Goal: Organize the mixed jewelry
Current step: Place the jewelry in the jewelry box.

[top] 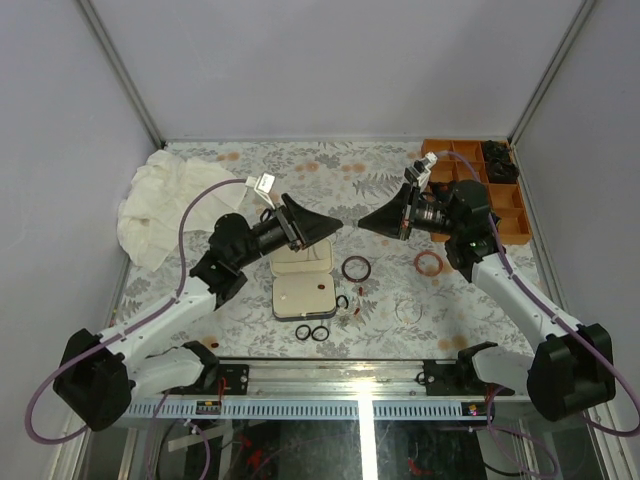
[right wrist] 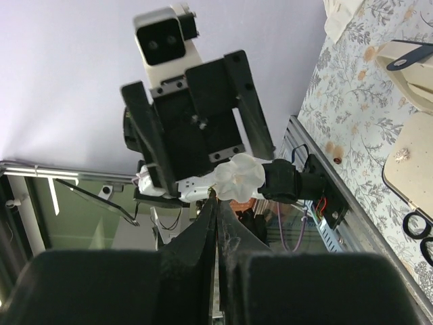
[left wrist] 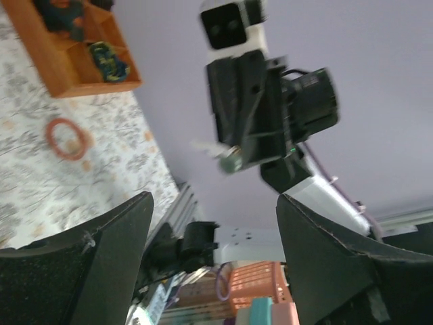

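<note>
My right gripper (top: 362, 222) is raised above the table and shut on a small white flower-shaped piece (right wrist: 238, 177), pinched at its fingertips (right wrist: 211, 210). My left gripper (top: 336, 224) faces it tip to tip, a short gap away, open and empty; its jaws stand wide apart in the left wrist view (left wrist: 213, 198). On the table lie a dark reddish-brown bangle (top: 355, 268), an orange-red bangle (top: 428, 263), two black rings (top: 312, 333), a thin silver hoop (top: 407, 311) and tiny red bits (top: 348, 318).
An open case with cream lining (top: 303, 297) lies below the left gripper. An orange divided tray (top: 503, 205) stands at the back right. A crumpled white cloth (top: 160, 200) lies at the back left. A metal rail (top: 350, 375) runs along the near edge.
</note>
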You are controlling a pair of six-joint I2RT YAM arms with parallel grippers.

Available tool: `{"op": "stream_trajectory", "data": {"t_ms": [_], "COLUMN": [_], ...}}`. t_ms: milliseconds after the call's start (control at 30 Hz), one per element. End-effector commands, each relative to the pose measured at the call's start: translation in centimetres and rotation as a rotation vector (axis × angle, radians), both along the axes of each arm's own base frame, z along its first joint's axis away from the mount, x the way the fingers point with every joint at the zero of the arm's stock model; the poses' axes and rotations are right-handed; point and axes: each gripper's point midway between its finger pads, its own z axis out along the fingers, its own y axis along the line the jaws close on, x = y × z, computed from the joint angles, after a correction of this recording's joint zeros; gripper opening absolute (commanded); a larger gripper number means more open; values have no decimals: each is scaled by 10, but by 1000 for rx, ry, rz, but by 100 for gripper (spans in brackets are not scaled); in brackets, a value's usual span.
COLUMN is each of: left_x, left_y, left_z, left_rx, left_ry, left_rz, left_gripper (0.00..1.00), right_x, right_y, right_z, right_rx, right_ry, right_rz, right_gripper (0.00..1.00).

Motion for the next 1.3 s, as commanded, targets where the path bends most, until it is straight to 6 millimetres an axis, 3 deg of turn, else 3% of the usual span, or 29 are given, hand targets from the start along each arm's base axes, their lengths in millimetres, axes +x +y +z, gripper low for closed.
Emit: {"op": "stream_trajectory", "data": {"t_ms": [0,433,600,900,1267], "left_x": [0,-6,-8,-8,-7], "left_y": [-13,-33,-33,-35,-38], "left_z": [48,40,38,30,23], "left_rx": [-189,-279,-308,-286,-262], "left_ry": [25,170,189,216,238], "left_rz": [-73,-198,-216,-216,-212], "left_gripper": [74,67,55,51,39], "right_x": [-18,-19,-18,-17,-19], "right_y": [-2,-2,-2,-1,0], "right_z": [3,1,-4,-6,-6], "right_rx": [4,6,1,-1,0], "right_ry": [-29,-42,-36,-33,-33], "right_rz": [58,62,62,61,71], "right_gripper": [0,0,0,0,0]}}
